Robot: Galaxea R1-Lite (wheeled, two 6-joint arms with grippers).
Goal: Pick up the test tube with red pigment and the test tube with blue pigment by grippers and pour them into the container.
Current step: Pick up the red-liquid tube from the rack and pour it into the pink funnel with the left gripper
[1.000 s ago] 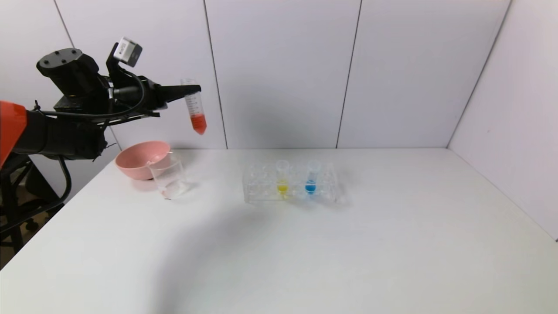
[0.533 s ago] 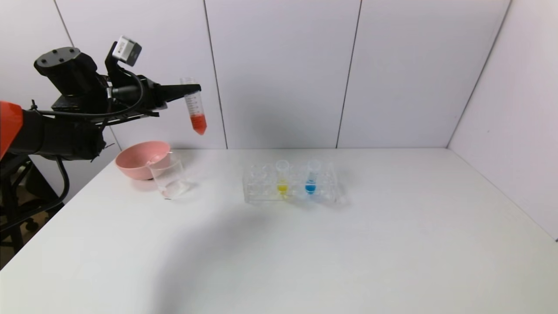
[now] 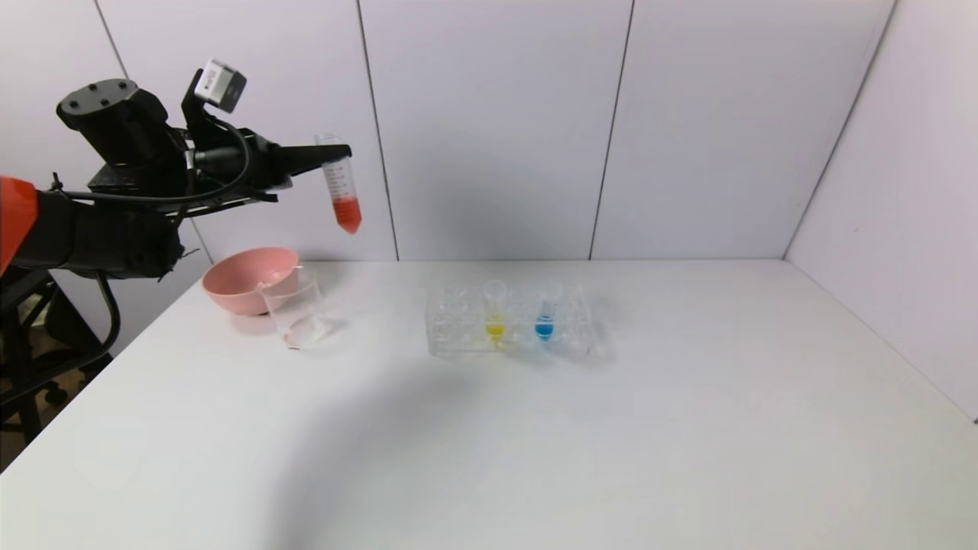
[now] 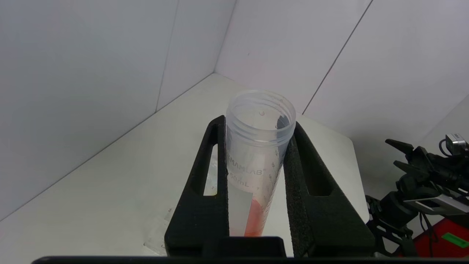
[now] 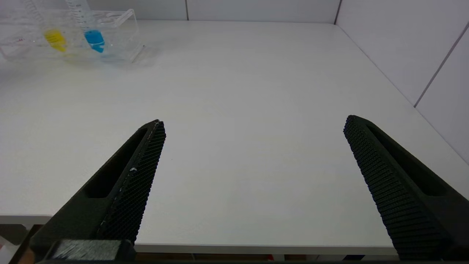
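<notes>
Hanging from the left gripper [image 3: 336, 150], the red test tube [image 3: 341, 185] stays high above the container [image 3: 296, 308].

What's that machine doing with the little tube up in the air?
The robot's left hand holds the test tube with red pigment high above the table, near upright, not yet tipped. The container waits below beside a pink bowl. The test tube with blue pigment sits in its rack. The right hand hangs open, idle.

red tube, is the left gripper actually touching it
Touching. In the left wrist view both fingers press against the sides of the red tube, no gap either side; the left gripper holds it upright, high above the table.
</notes>
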